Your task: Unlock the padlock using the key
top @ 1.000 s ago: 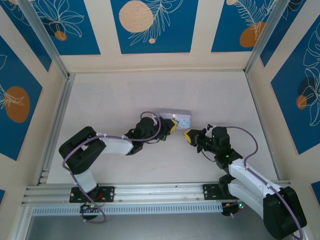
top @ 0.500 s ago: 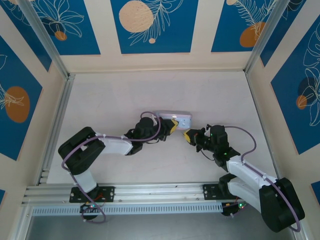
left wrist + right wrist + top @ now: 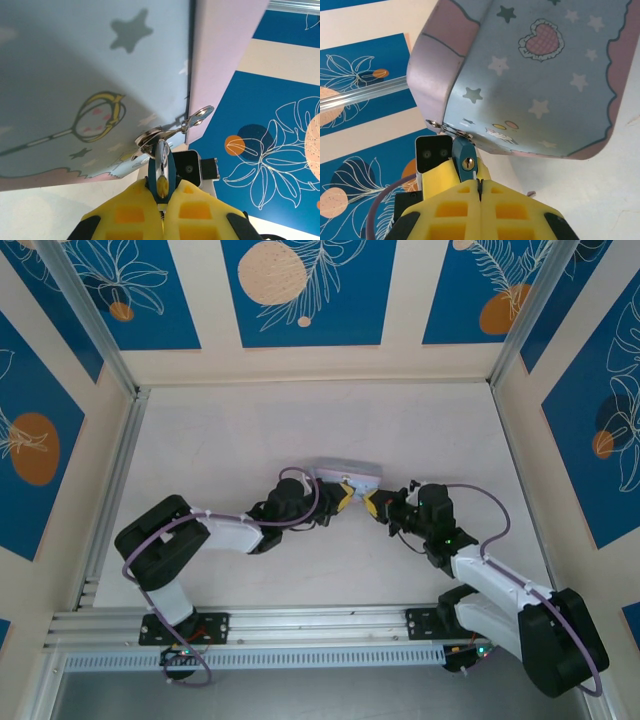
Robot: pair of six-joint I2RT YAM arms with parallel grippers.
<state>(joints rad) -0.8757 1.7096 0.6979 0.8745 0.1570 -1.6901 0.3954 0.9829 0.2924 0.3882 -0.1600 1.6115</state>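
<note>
Printed on the pale blue tin (image 3: 540, 90) are stars, a frilled heart and a wand, within a pink scalloped border. The blue padlock (image 3: 464, 161) is hung from the hasp (image 3: 451, 131) at the tin's edge. The left gripper (image 3: 162, 192) is shut right by the padlock body. The right gripper (image 3: 479, 189) is pressed together just below the brass keyhole (image 3: 467, 162), with a thin grey sliver, read as the key (image 3: 476, 174), held at the seam.

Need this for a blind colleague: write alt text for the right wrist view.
A small blue padlock, keyhole toward the camera, is fitted to the clasp of a pale blue tin with stars and a heart. Below, the right pincer's yellow fingers are shut, seemingly on the key.
</note>
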